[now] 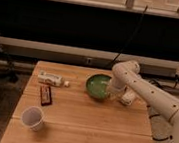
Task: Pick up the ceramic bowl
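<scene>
Camera view, nearest things first: a white paper cup [32, 117] stands at the near left of the wooden table [89, 131], well apart from anything I need. Further in, a dark flat packet [45, 95] lies on the left side, and beyond it a pale oblong package [50, 79] with a small white bit [66, 84] just beside it. None of these matter to my job.

Toward the far right sits the ceramic bowl [99, 86], green, resting on the table and upright. My arm [145, 92] reaches in from the right and bends down so that my pincer [113, 92] is at the bowl's right rim, touching or just beside it; which, I cannot tell. The pincer is clenched.

As I judge it, the approach is done. Securing the rim, if not already done, and the lift are left, since the bowl looks to be on the wood.
</scene>
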